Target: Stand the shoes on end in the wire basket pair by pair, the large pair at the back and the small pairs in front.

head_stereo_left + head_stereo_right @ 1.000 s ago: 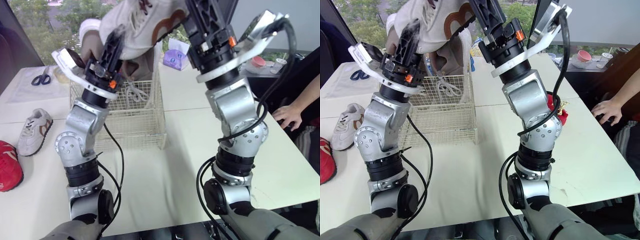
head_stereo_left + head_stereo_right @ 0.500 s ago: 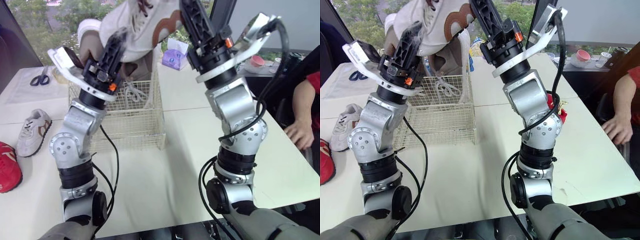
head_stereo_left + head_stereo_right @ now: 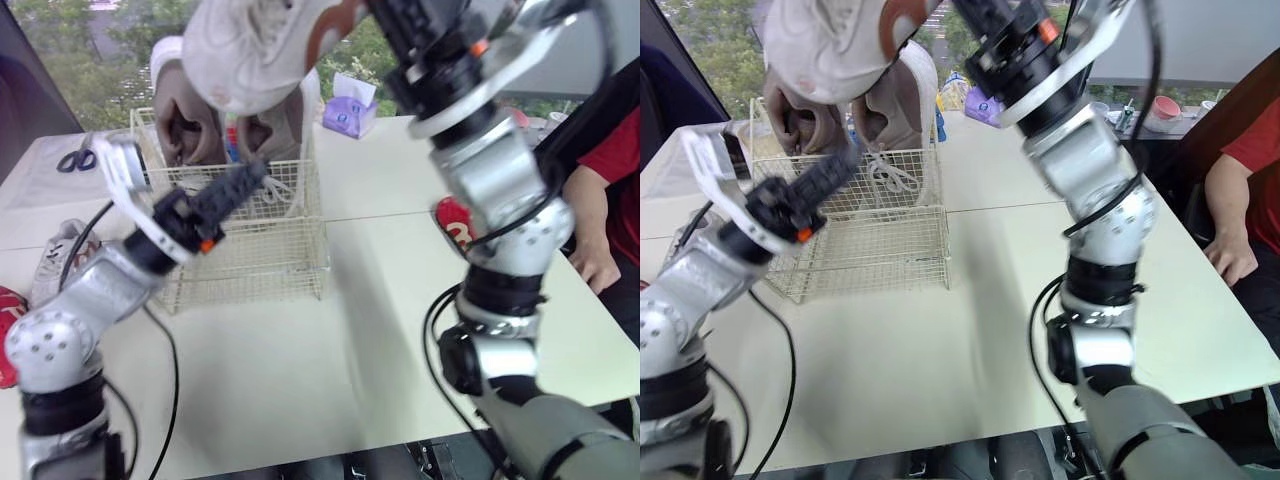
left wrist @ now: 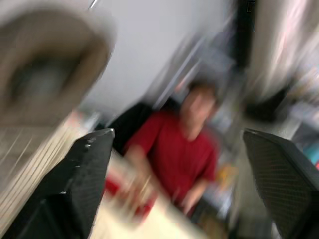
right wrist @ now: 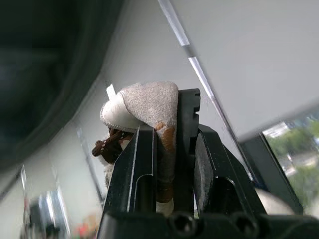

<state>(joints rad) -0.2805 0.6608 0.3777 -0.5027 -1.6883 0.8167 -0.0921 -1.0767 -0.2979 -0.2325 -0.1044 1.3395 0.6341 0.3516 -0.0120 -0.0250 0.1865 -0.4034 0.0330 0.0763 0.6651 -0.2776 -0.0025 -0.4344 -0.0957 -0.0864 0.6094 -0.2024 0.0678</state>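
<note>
Right arm reaches high, right hand [image 5: 172, 124] clenched on the small white sneaker [image 3: 250, 50] over the wire basket [image 3: 270, 255]; left arm stretches low toward it, left hand [image 3: 250, 178] released.

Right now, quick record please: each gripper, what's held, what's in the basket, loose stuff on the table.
left gripper: open, empty, low by the wire basket
right gripper: shut on small white sneaker, held high above basket
basket contents: pale shoes on end at back, count unclear
table: small white sneaker left of basket, red shoe right, scissors, tissue box
person: red shirt, hand at table edge, robot's right
</note>
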